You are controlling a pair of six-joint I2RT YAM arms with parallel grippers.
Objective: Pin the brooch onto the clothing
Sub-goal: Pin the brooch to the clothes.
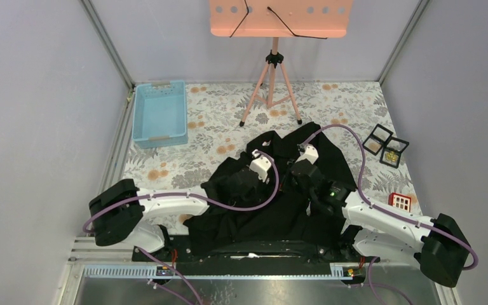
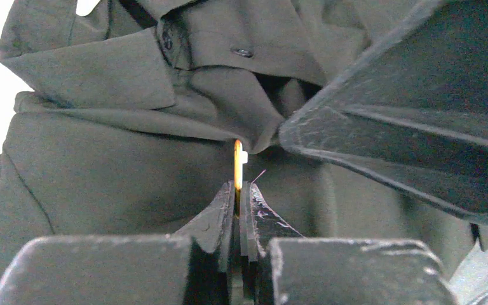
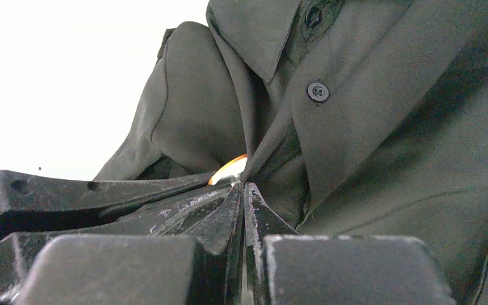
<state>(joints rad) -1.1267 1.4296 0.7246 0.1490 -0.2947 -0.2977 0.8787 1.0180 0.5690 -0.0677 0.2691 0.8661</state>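
1. The shirt point(image 1: 264, 219), black and collared, lies crumpled on the floral-covered bench point(image 1: 337, 105), near its front edge and between the two arms.
2. The left fingers point(image 2: 216, 219) are closed to a narrow slit on the brooch point(image 2: 237, 166). It is a thin gold piece seen edge-on, standing upright out of their tips with a small white bit on its side.
3. The top of the brooch reaches a gathered fold of the shirt just below the collar point(image 2: 101, 70).
4. The right fingers point(image 3: 219, 216) are pressed together, pinching that fold at their tips. A black button point(image 3: 318, 91) sits on the placket above and to the right.
5. From the right wrist, a gleam of the brooch shows just left of the pinched fold, with the left fingers reaching in from the left.
6. Farther back stand a light blue bin point(image 1: 160, 114) and a pink tripod stand point(image 1: 273, 76). Two black frame boxes point(image 1: 386, 145) and a small red item point(image 1: 399, 202) lie on the right.
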